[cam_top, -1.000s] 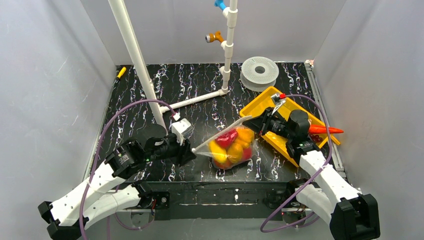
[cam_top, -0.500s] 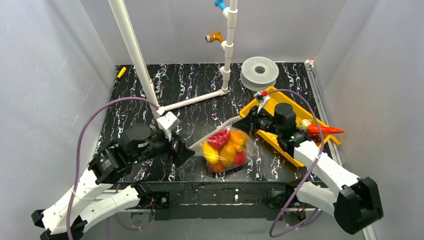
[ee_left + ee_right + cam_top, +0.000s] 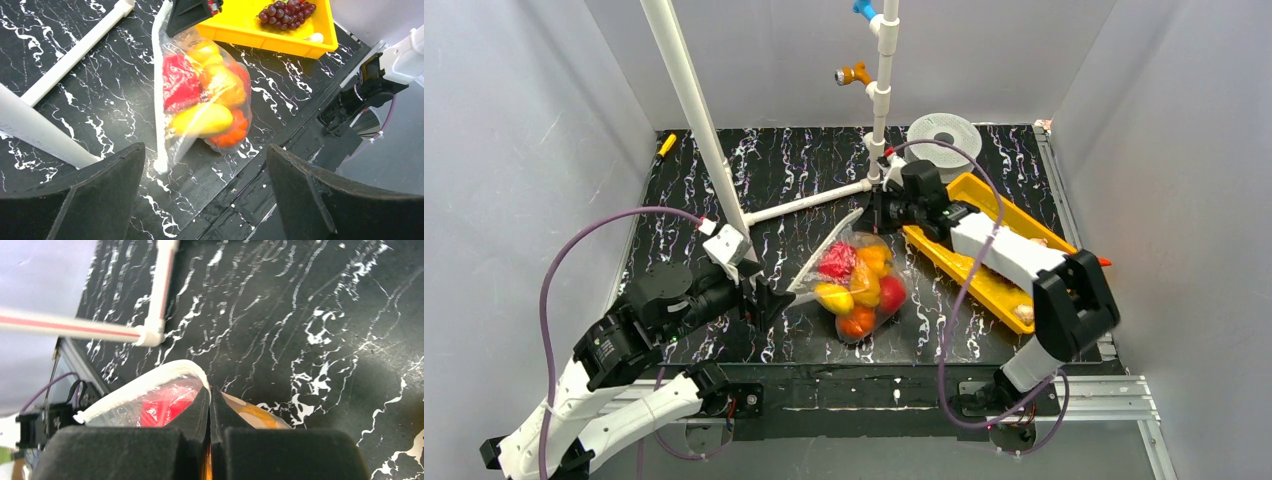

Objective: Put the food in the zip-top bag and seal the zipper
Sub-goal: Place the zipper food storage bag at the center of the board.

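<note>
While the right pincer [image 3: 210, 407] clamps the zipper [image 3: 145, 382], the left pincer [image 3: 206, 148] gapes wide, holding nothing

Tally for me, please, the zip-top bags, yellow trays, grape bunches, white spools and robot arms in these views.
Zip-top bag: 1
Yellow tray: 1
Grape bunch: 1
White spool: 1
Robot arms: 2, left arm and right arm
Total: 6
</note>
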{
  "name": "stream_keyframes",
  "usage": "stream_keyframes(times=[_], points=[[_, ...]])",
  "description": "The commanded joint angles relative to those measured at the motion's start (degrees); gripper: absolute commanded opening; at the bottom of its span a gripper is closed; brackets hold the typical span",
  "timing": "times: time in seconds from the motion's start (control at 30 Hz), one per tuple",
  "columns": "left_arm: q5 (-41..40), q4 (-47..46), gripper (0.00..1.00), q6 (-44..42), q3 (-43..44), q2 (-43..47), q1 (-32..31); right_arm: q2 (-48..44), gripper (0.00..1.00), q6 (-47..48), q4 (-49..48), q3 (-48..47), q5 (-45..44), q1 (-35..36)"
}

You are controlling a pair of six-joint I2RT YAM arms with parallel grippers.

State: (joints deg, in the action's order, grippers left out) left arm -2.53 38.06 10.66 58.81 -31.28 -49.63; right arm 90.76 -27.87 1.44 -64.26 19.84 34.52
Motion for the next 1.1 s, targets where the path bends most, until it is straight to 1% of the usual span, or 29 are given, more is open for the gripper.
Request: stream_keyframes(times=[0.0,0.1,0.13,0.23,0.37,0.43,0.47,0.5,0.6,0.63,0.67,0.77,0.9,1.07], points=[[-2.6,1.6,0.90,-0.8,2.0,0.9,0.1,6.9,0.01,-3.4,7.4,-7.7,-4.5,0.4],[-3.2,2.2,0.91,-1.0,2.4,1.5,0.1,10.0,0.01,-3.0,9.0,-10.7,-4.4,0.9],[-3.4,2.4,0.91,-1.0,2.4,1.7,0.1,10.7,0.03,-2.5,9.2,-11.3,-4.1,1.0],[-4.6,2.9,0.91,-1.2,2.4,2.5,0.1,11.9,0.11,-0.8,10.5,-13.0,-4.0,1.2],[-6.6,3.0,0.91,-1.4,2.2,3.4,0.1,11.7,0.28,1.7,13.7,-14.4,-5.7,1.3],[-7.5,2.7,0.92,-1.3,2.2,3.9,0.1,10.9,0.34,2.9,14.4,-14.5,-6.4,1.3],[-7.8,2.5,0.92,-1.1,2.2,4.2,0.1,10.5,0.34,3.6,14.5,-14.4,-6.5,1.4],[-8.1,2.3,0.92,-1.0,2.1,4.3,0.1,10.4,0.31,4.0,14.3,-14.2,-6.4,1.4],[-8.4,1.6,0.93,-0.6,1.7,4.8,0.1,11.5,0.15,4.2,14.2,-15.2,-4.7,1.4],[-8.3,1.4,0.93,-0.5,1.5,4.8,0.1,12.3,0.11,3.8,14.3,-15.8,-3.5,1.5],[-8.3,1.3,0.93,-0.2,1.5,4.8,0.1,13.1,0.09,3.3,14.1,-16.3,-2.2,1.7],[-8.1,1.4,0.93,0.5,1.3,5.0,0.1,14.8,0.08,1.8,12.8,-17.2,-2.9,3.9],[-8.0,1.8,0.93,1.5,1.2,5.7,0.1,17.6,0.11,-1.2,12.6,-19.5,-6.4,7.4],[-8.7,2.9,0.93,2.4,1.6,6.6,0.1,20.4,0.21,-3.8,13.5,-21.3,-13.3,10.1]])
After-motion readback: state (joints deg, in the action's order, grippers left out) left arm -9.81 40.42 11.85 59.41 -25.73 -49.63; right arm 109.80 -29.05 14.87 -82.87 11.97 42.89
